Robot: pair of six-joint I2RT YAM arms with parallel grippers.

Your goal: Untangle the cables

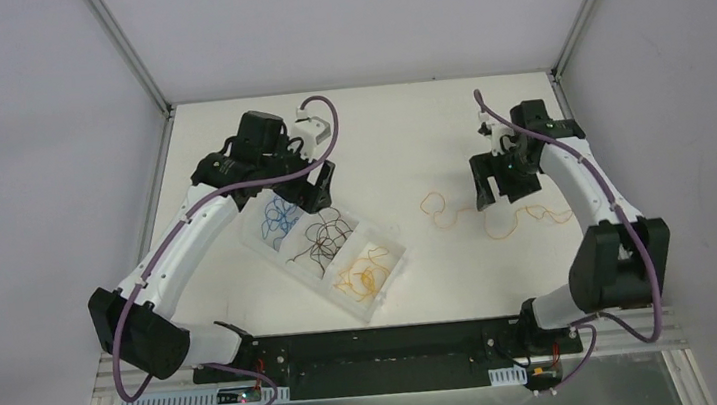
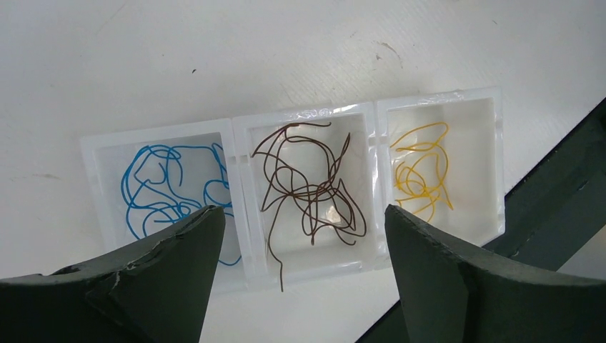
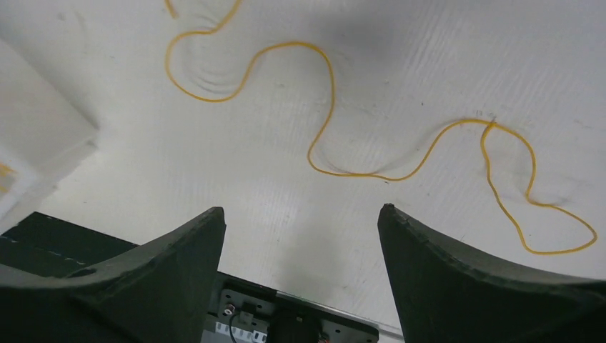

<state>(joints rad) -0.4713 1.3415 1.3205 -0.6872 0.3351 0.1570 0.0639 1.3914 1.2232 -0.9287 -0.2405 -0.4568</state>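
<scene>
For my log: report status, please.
Left tool, right tool open, empty. Thin orange-yellow wire loose on white table. Other wires sorted in white plastic tray. Nothing blocking.

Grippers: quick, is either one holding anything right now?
Left gripper: open, holding nothing, above the tray.
Right gripper: open, holding nothing, above a loose orange-yellow cable.
</scene>
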